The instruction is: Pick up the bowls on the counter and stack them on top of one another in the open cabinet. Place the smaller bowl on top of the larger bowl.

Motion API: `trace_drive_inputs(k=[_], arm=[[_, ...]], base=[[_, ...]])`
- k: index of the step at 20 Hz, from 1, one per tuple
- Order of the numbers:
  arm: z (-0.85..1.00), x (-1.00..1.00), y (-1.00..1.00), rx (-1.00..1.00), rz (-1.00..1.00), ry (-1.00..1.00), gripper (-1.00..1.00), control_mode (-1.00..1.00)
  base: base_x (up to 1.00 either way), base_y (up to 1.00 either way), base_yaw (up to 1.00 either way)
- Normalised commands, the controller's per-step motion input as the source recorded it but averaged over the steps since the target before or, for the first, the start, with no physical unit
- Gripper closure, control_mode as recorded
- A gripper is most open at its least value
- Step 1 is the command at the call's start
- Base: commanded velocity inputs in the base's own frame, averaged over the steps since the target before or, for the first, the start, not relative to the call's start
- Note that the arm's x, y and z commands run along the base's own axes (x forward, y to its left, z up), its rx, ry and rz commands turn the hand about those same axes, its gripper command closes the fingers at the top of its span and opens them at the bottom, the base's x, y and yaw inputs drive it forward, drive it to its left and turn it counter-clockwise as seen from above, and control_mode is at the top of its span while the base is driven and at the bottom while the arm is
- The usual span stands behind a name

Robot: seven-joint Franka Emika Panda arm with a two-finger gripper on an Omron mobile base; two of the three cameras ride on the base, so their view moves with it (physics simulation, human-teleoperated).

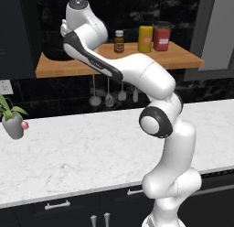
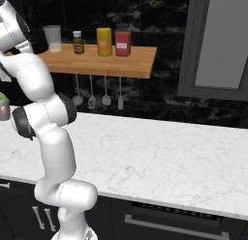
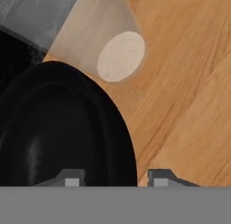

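Hand view: a black bowl (image 3: 63, 128) rests on the wooden open cabinet (image 3: 180, 96), its rim passing between the two fingers (image 3: 72, 177), one tip standing over the bowl's inside and the other over bare wood outside the rim. The fingers stand moderately apart; whether they touch the rim cannot be told. Only one bowl is counted here, and whether it is the larger or the smaller cannot be told. Just beyond the bowl stands one translucent cup (image 3: 119, 56), close to the rim but apart from it.

Left base view: the arm reaches up to the left end of the open cabinet (image 1: 183, 59), where the black bowl (image 1: 55, 54) shows dark behind the wrist. Along the shelf stand three containers: one small brown bottle (image 1: 119, 41), one yellow canister (image 1: 145, 39), one red canister (image 1: 161, 37). Their labels are too small to read. Four utensils (image 1: 109, 94) hang beneath the shelf. The white marble surface (image 1: 91, 153) carries one potted plant (image 1: 13, 121) at its left edge.

Right base view: the cup (image 2: 52, 38) stands left of the same three containers on the shelf.
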Motion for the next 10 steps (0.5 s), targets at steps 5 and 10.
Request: trace_drive_inputs(k=[5, 10], arm=[[0.0, -0.28, -0.13, 0.0, -0.01, -0.03, -1.0, -1.0], [-0.13, -1.0, -0.79, 0.09, 0.0, -0.23, -1.0, -1.0]], base=[[0.0, 0.0, 0.0], [0.0, 0.0, 0.0]])
